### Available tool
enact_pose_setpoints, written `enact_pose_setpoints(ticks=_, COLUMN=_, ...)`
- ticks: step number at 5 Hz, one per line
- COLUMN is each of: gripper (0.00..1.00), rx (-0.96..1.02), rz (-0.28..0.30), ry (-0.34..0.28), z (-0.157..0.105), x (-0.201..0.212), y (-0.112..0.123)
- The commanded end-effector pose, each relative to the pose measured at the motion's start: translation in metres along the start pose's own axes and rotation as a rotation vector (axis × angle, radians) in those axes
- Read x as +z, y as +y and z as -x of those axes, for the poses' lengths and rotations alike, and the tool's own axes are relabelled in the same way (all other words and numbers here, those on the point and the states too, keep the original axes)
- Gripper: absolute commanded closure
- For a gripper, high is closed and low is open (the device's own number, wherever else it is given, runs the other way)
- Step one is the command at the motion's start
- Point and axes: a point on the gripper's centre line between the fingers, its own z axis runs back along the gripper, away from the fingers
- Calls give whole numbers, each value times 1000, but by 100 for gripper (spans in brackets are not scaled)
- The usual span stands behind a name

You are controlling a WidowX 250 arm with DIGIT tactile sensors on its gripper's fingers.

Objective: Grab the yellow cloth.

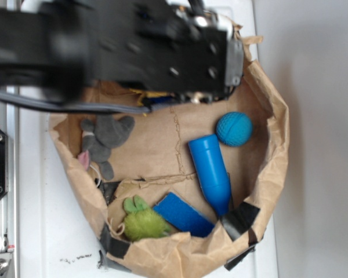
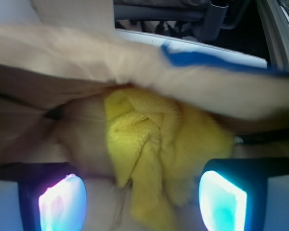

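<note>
The hand (image 2: 142, 197) hangs spread wide over the yellow cloth (image 2: 154, 154), which lies crumpled against the paper bag's (image 2: 62, 53) folded wall, its fingers (image 2: 62, 199) straddling the bunched folds, evidently so that closing would pinch them.

paper wall (image 2: 62, 53) crowding yellow cloth (image 2: 149, 144); fingers (image 2: 62, 202) flanking freely

Exterior overhead looks down; wrist views close.
</note>
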Motion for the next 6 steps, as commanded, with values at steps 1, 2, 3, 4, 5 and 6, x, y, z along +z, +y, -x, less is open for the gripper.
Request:
enact_pose_setpoints(ticks=1, gripper=0, rx=1, rz=16, ry=-14, z=-4, x=-8, y=4)
enact_pose_setpoints(ticks=2, gripper=0, rx=0, rz=39, ry=1, z=-5, x=2, y=7)
enact_pose_setpoints(ticks=3, gripper=0, rx=-6, rz=58, ry=33, z=-9, x=3, y=9)
enact_pose_setpoints(ticks=4, gripper=0, rx=-10, rz=43, ry=30, z=-12, x=-3, y=10)
enact_pose_setpoints(ticks=5, gripper=0, rx=10, rz=33, ry=-32, z=-18, x=-19, y=8)
enact_pose_setpoints(ticks=6, gripper=0, rx=30, rz=34, ry=-51, z=-26, x=-27, y=4)
